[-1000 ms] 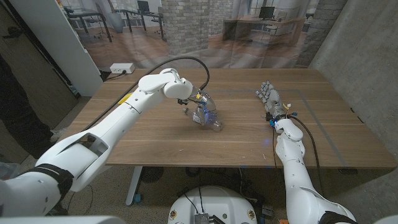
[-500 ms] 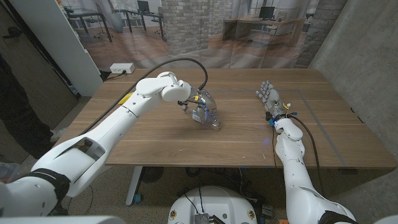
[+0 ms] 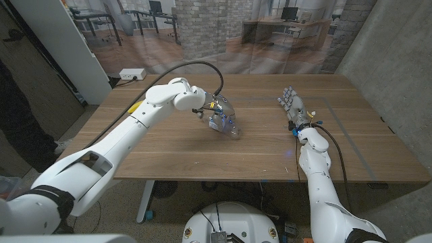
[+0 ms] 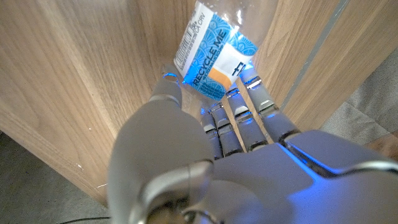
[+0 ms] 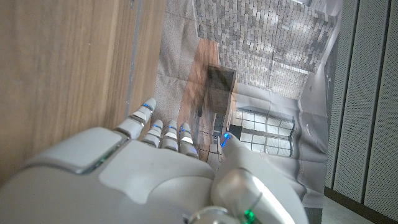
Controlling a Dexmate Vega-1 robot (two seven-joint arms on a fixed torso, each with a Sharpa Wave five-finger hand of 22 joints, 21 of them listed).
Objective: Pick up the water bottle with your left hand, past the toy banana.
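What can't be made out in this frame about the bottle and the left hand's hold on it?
- Head view: the left hand covers the water bottle, so finger contact is hidden.
- Left wrist view: bottle's top is cut off by the picture's edge; the cap is unseen.

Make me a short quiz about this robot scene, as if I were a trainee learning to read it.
1. True or false: the left hand holds the water bottle.
2. What is the right hand doing?
A. Gripping the bottle
B. Waiting at the table, holding nothing
C. Pressing a banana
3. Fill in: the word printed large on the bottle's blue label is ____.

Key:
1. True; in the left wrist view its fingers close around the bottle.
2. B.
3. RECYCLE.
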